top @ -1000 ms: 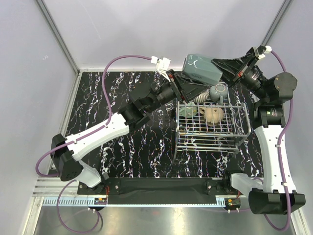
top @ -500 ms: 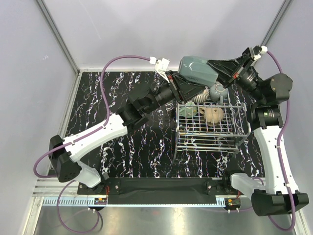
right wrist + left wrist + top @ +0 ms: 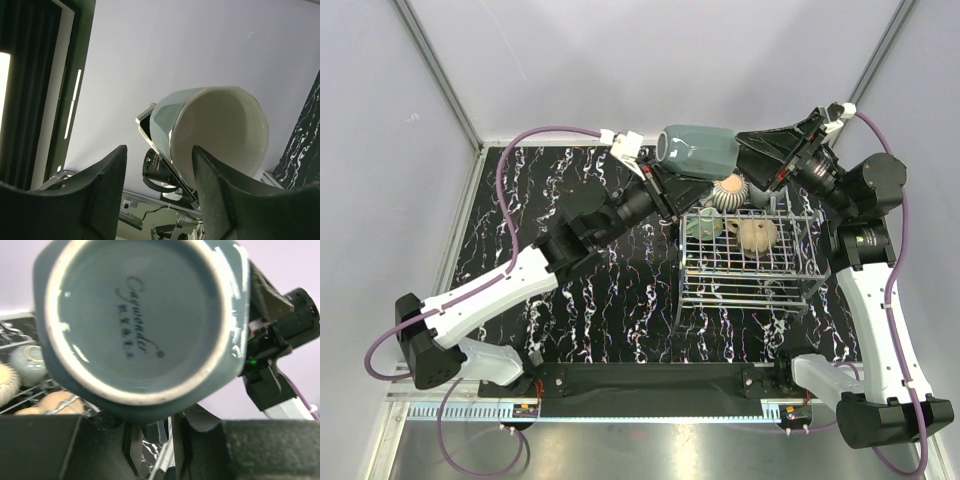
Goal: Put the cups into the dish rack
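Dark teal cup (image 3: 700,150), still unracked, has been passed behind the dish rack (image 3: 750,290) — right jaws released, left jaws grasping it.

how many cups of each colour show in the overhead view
dark teal cup: 1
cream ribbed cup: 1
light green cup: 1
grey cup: 1
tan cup: 1
total: 5

Cursive maker's mark, small characters beneath, on dark teal cup (image 3: 135,325) base; not clearly legible.
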Controlling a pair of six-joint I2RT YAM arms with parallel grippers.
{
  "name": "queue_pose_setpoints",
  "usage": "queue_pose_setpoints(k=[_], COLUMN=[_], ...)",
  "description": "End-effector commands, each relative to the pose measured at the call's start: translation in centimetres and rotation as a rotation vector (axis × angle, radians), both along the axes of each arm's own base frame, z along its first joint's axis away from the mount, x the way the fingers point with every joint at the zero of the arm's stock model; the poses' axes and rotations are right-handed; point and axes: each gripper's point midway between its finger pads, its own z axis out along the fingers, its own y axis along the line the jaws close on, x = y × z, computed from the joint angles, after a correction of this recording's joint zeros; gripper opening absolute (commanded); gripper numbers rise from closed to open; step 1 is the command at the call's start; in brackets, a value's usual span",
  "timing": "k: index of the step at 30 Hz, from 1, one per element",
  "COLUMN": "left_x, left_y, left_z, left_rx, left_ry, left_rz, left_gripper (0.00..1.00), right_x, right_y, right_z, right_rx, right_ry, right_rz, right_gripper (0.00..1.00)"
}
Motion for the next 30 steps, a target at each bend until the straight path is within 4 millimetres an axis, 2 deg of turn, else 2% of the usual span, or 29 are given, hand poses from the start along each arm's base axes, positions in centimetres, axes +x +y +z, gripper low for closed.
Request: queue_pose_setpoints(k=[1,7,12,14,19,20,21,23,24,26,28,29,30], left_x=[-0.6,-0.6,-0.1,-0.4,-0.9,-0.7,-0.3,0.7,1.8,2.1,3.0,3.4,3.7], left_y=[4.2,6.1,7.0,7.7,8.7,8.7,8.8,9.5,10.1,10.4,11.1,11.3,11.5], left_z=[6.9,6.6,5.4,5.6,4.5,4.3,2.9,2.6,1.5,1.0,0.4,0.1,-0.1], left_rx=[-0.179,-0.144,-0.04,-0.016,0.092,0.127,0.192,0.231,0.268,0.276,0.306,0.317,0.333], left_ry=[-0.141,-0.144,-0.153,-0.181,-0.256,-0.277,-0.252,-0.228,-0.196,-0.179,-0.163,-0.156,-0.149], left_rz=[0.098,0.151,0.211,0.224,0.234,0.237,0.236,0.249,0.264,0.246,0.269,0.275,0.279], left_gripper=[0.0,0.0,0.0,0.0,0.0,0.0,0.0,0.0,0.0,0.0,0.0,0.0,0.0], right_x=[-0.8,-0.3,-0.3,-0.3,0.2,0.2,0.3,0.1,0.5,0.8,2.1,2.2,2.6], right_y=[0.3,0.2,-0.2,-0.2,-0.3,-0.4,-0.4,-0.6,-0.8,-1.4,-1.9,-2.2,-2.8], right_z=[0.0,-1.3,-2.6,-2.8,-4.8,-4.9,-5.6,-6.3,-7.1,-7.9,-9.6,-9.2,-10.8], right_rx=[-0.038,-0.101,-0.164,-0.192,-0.291,-0.302,-0.332,-0.377,-0.434,-0.51,-0.613,-0.643,-0.712], right_ry=[-0.063,-0.044,-0.011,-0.025,0.006,0.005,0.012,0.03,0.011,0.04,0.037,0.021,0.049], right_rz=[0.009,-0.031,-0.078,-0.086,-0.097,-0.099,-0.097,-0.1,-0.112,-0.139,-0.149,-0.163,-0.164], right_gripper=[0.63,0.66,0.68,0.68,0.68,0.68,0.69,0.68,0.69,0.69,0.69,0.69,0.68])
